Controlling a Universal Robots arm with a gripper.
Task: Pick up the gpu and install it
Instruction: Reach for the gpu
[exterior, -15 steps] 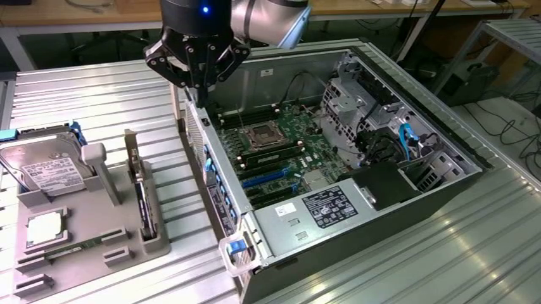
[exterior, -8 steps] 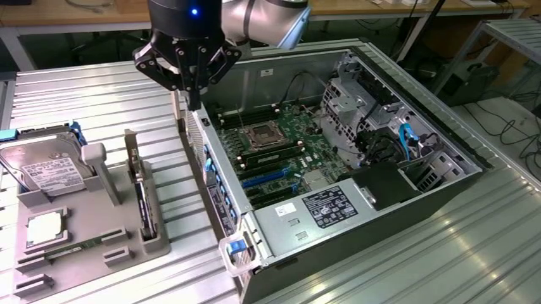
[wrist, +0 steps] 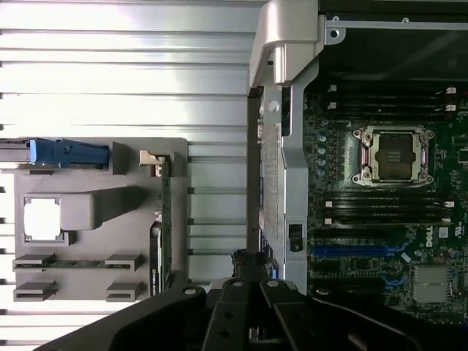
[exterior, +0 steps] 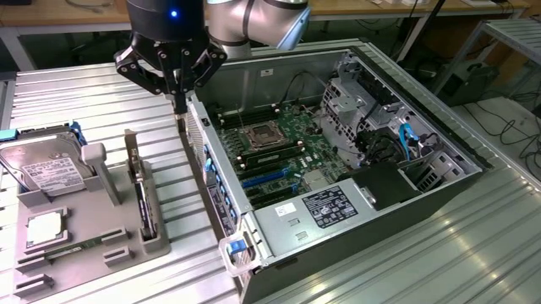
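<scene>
Gpu (exterior: 146,199) on edge in grey holder (exterior: 89,218), lower left of exterior view. Claw (exterior: 179,115) pinched together, nothing held, hovers beside case (exterior: 253,79). We'd align along card's top edge, clear of bracket (exterior: 131,144).

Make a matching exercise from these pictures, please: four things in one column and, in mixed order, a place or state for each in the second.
Things:
1. gpu
2. hard drive
3. tool
4. socket

Places or states:
A. shut, above the case wall
B. on the board inside the case
C. on edge in the holder
D. bears a white label

Pairs: 1-C, 2-D, 3-A, 4-B
</scene>
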